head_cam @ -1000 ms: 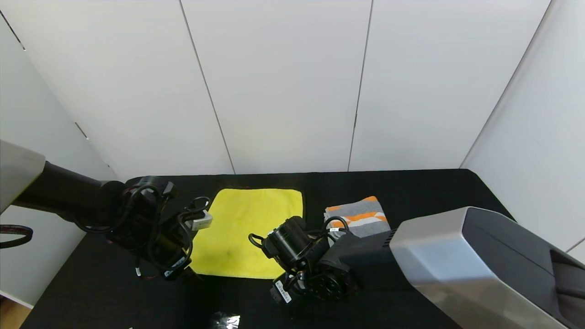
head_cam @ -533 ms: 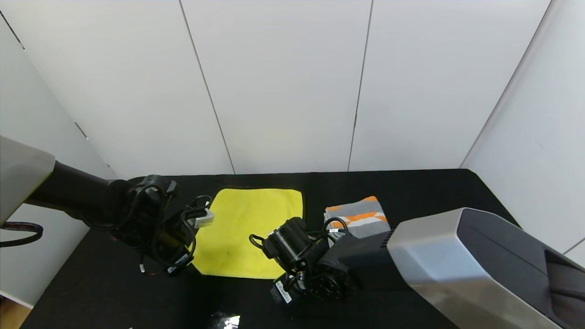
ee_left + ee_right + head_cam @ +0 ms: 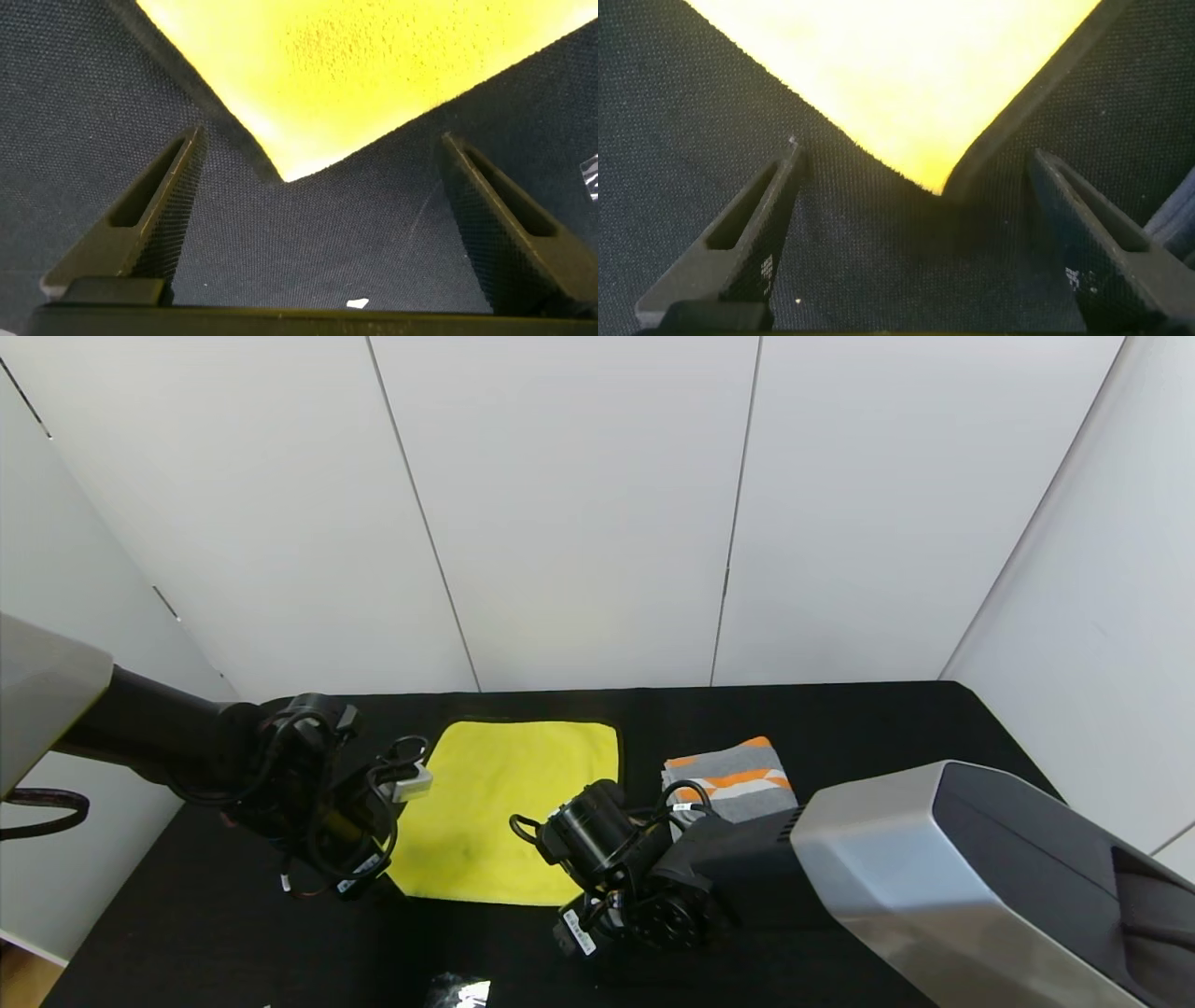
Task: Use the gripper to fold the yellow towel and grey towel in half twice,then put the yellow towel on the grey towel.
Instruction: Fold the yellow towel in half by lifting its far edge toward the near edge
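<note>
Both grippers stood spread wide and empty over the near corners of the bright yellow soft cloth towel (image 3: 509, 807), which lay flat and unfolded on the black fabric-covered table (image 3: 840, 719). Left gripper (image 3: 322, 229), seen from its own wrist camera, hung above the towel's near left corner, the yellow point lying between its two dark ribbed fingers (image 3: 154, 219) and touching neither. In the head view that gripper (image 3: 369, 887) sat at the towel's left near edge, its cabled arm reaching in from the left.

Right gripper (image 3: 924, 233) hung likewise over the near right corner, where the towel's black trim (image 3: 1022, 107) ran along one edge; the corner tip lay between its fingers (image 3: 757, 224), apart from both. In the head view the right gripper's fingertips were hidden beneath its own wrist (image 3: 597, 840), close to the towel's near right edge.

Beyond the right gripper and to its right lay the grey terry towel with orange-and-white patterned bands (image 3: 733, 779), already folded into a small stack, just beside the yellow towel and not touching it. A small crumpled shiny scrap (image 3: 459, 989) rested on the table at its near edge, nearer than both grippers.
</note>
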Robot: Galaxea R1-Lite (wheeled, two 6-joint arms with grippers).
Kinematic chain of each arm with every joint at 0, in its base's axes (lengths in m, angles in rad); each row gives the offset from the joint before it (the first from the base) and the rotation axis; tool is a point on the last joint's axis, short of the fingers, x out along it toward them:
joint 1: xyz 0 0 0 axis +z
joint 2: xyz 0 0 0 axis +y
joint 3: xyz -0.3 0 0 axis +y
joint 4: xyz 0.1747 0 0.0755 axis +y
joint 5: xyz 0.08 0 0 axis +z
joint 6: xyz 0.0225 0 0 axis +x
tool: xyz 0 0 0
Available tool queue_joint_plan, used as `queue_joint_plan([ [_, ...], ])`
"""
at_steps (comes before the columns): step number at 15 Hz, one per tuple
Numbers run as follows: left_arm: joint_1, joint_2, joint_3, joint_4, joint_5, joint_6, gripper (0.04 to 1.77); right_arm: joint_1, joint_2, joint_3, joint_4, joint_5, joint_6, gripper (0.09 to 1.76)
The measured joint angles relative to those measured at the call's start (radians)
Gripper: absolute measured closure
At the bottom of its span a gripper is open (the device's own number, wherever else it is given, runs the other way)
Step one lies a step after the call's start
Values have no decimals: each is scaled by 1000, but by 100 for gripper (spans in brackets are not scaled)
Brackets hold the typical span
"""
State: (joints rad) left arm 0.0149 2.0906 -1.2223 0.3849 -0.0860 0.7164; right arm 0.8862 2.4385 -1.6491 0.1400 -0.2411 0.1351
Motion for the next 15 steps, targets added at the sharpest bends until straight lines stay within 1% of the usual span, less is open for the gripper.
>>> queue_joint_plan([
  [3, 0, 3, 5, 0, 4, 0, 9, -1, 0, -1, 1, 0, 8, 14],
  [5, 1, 10, 8, 0, 31, 1, 9, -1, 0, -1, 2, 0, 10, 14],
  [13, 0, 32, 7, -2, 34, -3, 9, 2, 0, -1, 1, 0, 10, 14],
  [14, 0, 34, 7, -2, 34, -5, 22, 2, 0, -1, 1, 0, 10, 14],
  [15, 0, 35, 5, -2, 34, -7, 40, 2, 0, -1, 2, 0, 10, 14],
])
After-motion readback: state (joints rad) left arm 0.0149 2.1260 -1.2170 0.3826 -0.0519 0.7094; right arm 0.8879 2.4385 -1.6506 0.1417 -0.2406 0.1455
